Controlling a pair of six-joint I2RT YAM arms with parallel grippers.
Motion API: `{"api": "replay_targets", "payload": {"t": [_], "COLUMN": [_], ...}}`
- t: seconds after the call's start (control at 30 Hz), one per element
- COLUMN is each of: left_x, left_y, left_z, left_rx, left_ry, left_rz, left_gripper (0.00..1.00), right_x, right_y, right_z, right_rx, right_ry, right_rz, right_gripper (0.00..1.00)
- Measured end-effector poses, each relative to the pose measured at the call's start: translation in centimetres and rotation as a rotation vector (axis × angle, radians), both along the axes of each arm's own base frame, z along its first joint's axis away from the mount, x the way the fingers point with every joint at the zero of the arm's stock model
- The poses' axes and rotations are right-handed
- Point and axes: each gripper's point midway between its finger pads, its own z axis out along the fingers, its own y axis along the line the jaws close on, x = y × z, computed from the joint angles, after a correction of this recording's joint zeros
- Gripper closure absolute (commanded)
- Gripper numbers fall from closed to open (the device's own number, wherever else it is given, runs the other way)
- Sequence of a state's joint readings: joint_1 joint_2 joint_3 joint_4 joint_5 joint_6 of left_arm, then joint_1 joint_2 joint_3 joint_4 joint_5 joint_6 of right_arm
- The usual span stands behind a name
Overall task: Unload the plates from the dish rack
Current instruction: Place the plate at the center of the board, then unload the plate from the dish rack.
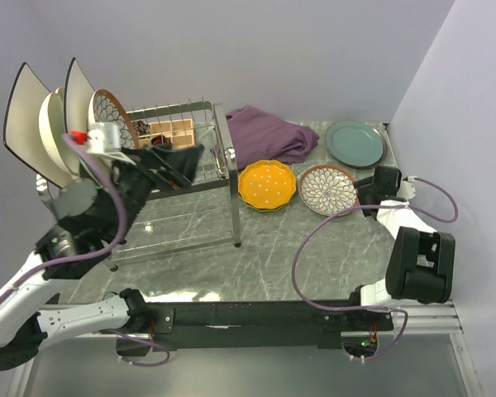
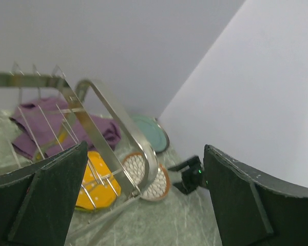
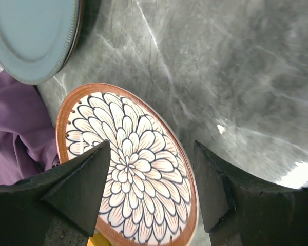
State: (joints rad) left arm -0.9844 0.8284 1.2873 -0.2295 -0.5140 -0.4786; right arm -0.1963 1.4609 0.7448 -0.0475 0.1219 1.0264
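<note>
Right pincer [image 3: 151, 171] apart over the brown-patterned plate [image 3: 123, 148], purple cloth [image 3: 15, 130] beside; left pincer [image 2: 143, 195] apart at the dish rack [image 2: 25, 79]

The dish rack [image 1: 228, 178] stands on the left of the desk [image 1: 273, 248]. The upright plates [image 1: 45, 124] stand at its left end, and a small box [image 1: 172, 131] sits in its upper tier. A cloth [image 1: 269, 132] lies behind the rack's right end. Three more lie flat to the right: the nearest plate [image 1: 267, 184] just beside the rack, the middle plate [image 1: 327, 188] right of it, and the far plate [image 1: 355, 142] behind that, by the wall.

upright plates [image 1: 25, 116] in rack [image 1: 233, 211], flat plates [image 1: 267, 184] beside
</note>
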Motion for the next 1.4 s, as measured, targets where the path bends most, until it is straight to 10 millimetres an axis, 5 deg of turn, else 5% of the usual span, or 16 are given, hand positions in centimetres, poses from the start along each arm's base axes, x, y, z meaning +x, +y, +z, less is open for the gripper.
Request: {"api": "replay_targets", "payload": {"t": [0.13,0.3,0.47,0.6,0.73,1.03,1.4], "left_x": [-0.3,-0.6,0.5,2.5,4.2,4.2,4.0], "left_y": [2.8,7.8,10.9,10.7,10.3,12.4,13.1], "left_z": [3.2,6.5,8.6,8.4,6.4,4.8,3.5], "left_rx": [-0.015,-0.041,0.025,0.155,0.34,0.531,0.638], "left_ry": [-0.029,-0.068,-0.054,-0.003,0.04,0.105,0.156], "left_rz": [0.081,0.247,0.442,0.587,0.707,0.899,0.973], "left_gripper": [0.0,0.01,0.05,0.18,0.18,0.21,0.25], "right_x": [-0.8,-0.7,-3.1,-7.5,-9.4,-9.5,-10.0], "right_y": [0.1,3.5,14.2,18.9,19.9,22.3,22.0], "right_z": [1.9,8.5,17.8,22.8,23.1,19.5,20.5], "right_rx": [-0.029,-0.081,-0.16,-0.189,-0.194,-0.182,-0.228], "right_ry": [0.001,-0.153,-0.423,-0.618,-0.673,-0.579,-0.614], "right_rz": [0.029,0.22,0.577,0.747,0.797,0.888,0.867], "right_gripper": [0.33,0.31,0.32,0.31,0.32,0.33,0.33]}}
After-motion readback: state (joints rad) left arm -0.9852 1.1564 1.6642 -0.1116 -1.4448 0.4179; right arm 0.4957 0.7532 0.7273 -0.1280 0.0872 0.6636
